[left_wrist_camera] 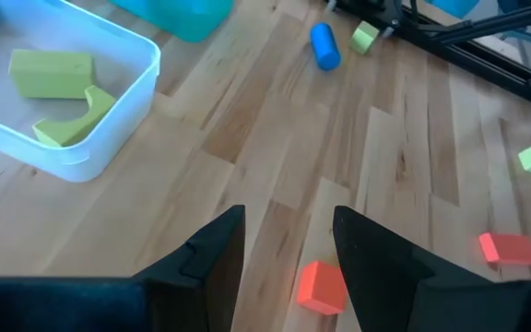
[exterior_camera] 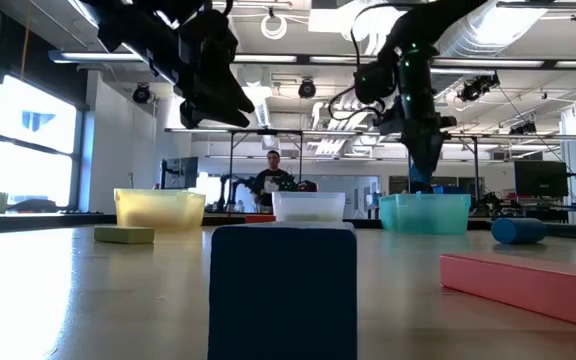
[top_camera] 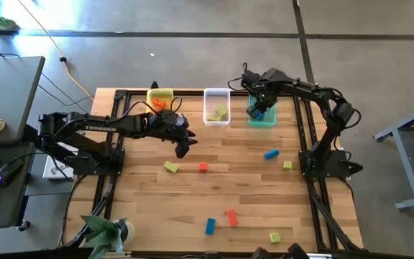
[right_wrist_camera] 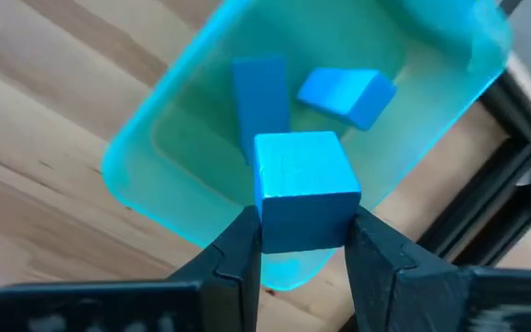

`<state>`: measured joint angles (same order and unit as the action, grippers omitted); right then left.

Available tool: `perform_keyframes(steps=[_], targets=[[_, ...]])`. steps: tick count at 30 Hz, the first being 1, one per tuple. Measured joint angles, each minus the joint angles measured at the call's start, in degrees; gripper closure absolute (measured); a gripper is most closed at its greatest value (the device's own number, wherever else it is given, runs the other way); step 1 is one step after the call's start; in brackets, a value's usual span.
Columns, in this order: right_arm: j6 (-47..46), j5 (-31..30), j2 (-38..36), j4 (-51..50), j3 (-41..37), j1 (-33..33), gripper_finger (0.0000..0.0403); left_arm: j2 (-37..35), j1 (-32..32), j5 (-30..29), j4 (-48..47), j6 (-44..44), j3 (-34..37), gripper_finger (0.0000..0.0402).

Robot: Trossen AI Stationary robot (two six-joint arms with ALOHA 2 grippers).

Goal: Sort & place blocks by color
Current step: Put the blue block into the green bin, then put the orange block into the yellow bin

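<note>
Blue cube [right_wrist_camera: 304, 189] sits clamped between the fingers of the right gripper [right_wrist_camera: 304, 254], which hangs above the teal bin [right_wrist_camera: 182, 138] at about one o'clock on the worktop [top_camera: 250, 216]; two blue blocks already lie inside. The risk, as I judge it, is a release too near the bin's closer rim: the cube looks to hover toward that edge, so it could clip the wall and bounce out onto the wood. The left gripper [left_wrist_camera: 289, 258] hovers near the worktop's middle with its fingers apart and nothing between them, a red cube [left_wrist_camera: 322, 287] just ahead of them. The clear bin [top_camera: 216, 108] at twelve o'clock holds yellow-green pieces, the yellow bin [top_camera: 159, 96] at eleven holds something orange. Loose blocks lie scattered toward three and six o'clock, well apart from the right gripper, and nothing blocks the drop.
</note>
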<state>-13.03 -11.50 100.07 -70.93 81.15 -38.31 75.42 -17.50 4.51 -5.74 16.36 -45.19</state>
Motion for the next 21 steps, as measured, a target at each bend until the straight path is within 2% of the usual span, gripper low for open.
perform_keyframes(steps=[7, 9, 16, 21], targets=[[3.1, 1.3, 0.0, 1.6, -5.1, -0.7, 0.0309, 0.0, 0.3, 0.0, 0.0, 0.0, 0.0, 0.0245], [4.4, 1.5, 0.0, 1.9, -5.8, -0.7, 0.0289, 0.0, 0.3, 0.0, 0.0, 0.6, 0.0, 0.0245], [7.1, 0.8, 0.0, 2.8, -6.3, -0.7, 0.0176, 0.0, 0.3, 2.6, -0.5, 3.0, 0.0, 0.0232], [7.1, 1.0, 0.0, 2.8, -6.3, -0.7, 0.0155, 0.1, 0.4, 3.6, -0.5, 2.5, 0.0, 0.0202]])
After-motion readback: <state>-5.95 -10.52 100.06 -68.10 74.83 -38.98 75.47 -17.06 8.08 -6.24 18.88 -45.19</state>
